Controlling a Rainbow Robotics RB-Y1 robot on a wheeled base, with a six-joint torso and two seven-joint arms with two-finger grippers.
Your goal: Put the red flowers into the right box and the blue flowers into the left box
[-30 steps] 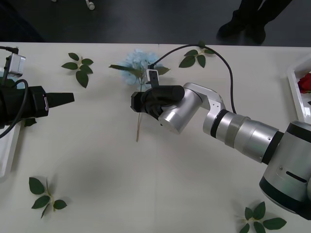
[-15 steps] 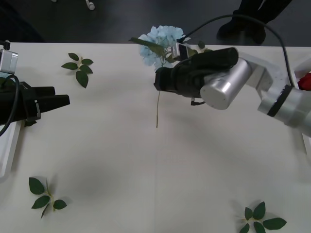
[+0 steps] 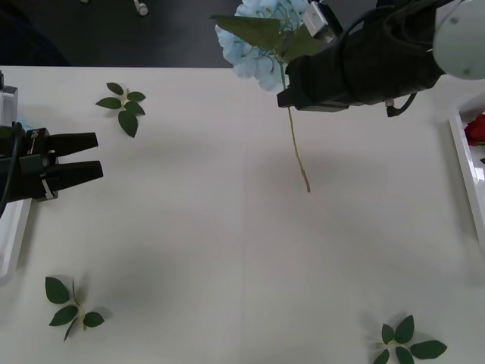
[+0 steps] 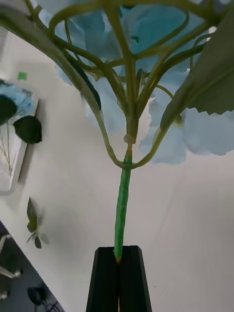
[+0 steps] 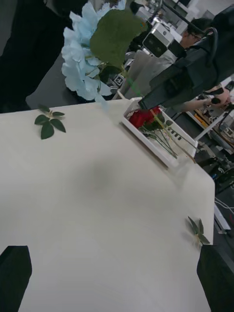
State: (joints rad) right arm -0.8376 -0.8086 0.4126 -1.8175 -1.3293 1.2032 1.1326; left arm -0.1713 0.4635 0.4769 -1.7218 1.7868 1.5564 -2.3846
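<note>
- Two loose leaf sprigs (image 3: 68,305) are seen on the near part of the tabletop (image 3: 227,258), one at the left and another at the right (image 3: 408,343)
- At the left edge the left gripper (image 3: 91,155) is held well above the tabletop, its black fingers parted and nothing between them; beside it a strip of the left box (image 3: 10,235) is visible, and in the right wrist view pale blue blooms appear to lie in that box, though the view there is poor
- A further leaf sprig (image 3: 123,104) lies beyond the left gripper
- At the right edge the right box (image 3: 461,155) is seen, with red flowers (image 5: 141,118) lying in it
- Farthest off, the right gripper (image 3: 292,97) is raised above the far side of the tabletop; its fingers are closed on the stem of a blue flower (image 3: 261,38); the bloom is held clear of the surface and the thin stem end hangs below the gripper
</note>
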